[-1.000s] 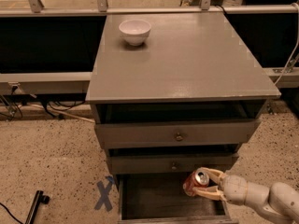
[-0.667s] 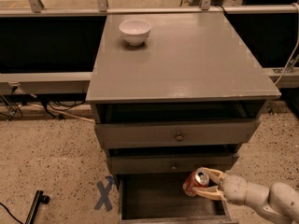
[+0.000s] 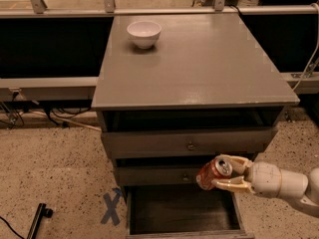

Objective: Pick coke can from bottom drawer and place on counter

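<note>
The red coke can (image 3: 212,173) with a silver lid is held tilted in my gripper (image 3: 230,173), whose cream fingers (image 3: 233,185) are shut around it. It hangs above the right side of the open bottom drawer (image 3: 149,208), level with the front of the middle drawer (image 3: 164,175). My arm comes in from the lower right. The grey counter (image 3: 199,68) lies above the drawers.
A white bowl (image 3: 144,33) stands at the back left of the counter. The top drawer (image 3: 189,144) has a small round knob. A blue X mark (image 3: 111,208) is on the speckled floor to the left. A dark tool (image 3: 37,222) lies at the lower left.
My gripper has lifted the coke can higher out of the bottom drawer, from the drawer's opening to the level of the middle drawer front.
</note>
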`<state>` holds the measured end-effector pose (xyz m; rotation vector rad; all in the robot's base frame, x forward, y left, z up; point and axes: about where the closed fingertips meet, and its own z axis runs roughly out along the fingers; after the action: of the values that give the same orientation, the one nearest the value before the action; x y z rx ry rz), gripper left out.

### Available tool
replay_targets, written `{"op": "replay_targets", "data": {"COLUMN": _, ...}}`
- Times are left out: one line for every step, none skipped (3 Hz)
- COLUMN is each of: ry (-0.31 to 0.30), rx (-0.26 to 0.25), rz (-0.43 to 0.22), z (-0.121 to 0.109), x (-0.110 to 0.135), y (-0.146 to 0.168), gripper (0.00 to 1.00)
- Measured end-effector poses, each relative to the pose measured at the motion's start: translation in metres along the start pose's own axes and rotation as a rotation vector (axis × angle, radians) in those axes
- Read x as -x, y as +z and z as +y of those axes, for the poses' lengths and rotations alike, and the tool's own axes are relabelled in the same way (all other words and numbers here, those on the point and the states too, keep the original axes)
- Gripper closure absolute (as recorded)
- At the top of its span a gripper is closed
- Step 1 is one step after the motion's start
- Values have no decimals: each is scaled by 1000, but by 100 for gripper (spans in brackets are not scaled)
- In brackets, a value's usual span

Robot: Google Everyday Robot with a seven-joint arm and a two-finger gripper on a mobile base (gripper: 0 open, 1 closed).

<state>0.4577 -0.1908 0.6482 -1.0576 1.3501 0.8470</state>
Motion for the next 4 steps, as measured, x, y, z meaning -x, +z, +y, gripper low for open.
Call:
{"op": "replay_targets", "data": {"ry": -34, "rx": 30, "rz": 17, "z": -10, "x": 64, "y": -4, "gripper": 100}}
{"op": "replay_targets", "data": {"ry": -63, "rx": 40, "rz": 58, "z": -18, "x": 112, "y": -9, "gripper": 100}}
{"op": "replay_targets", "data": {"ry": -118, "rx": 61, "rz": 151, "z": -29, "x": 172, "y": -7, "gripper": 100}}
{"op": "replay_targets", "data": {"ry": -118, "rx": 61, "rz": 151, "z": -29, "x": 172, "y": -7, "gripper": 100}}
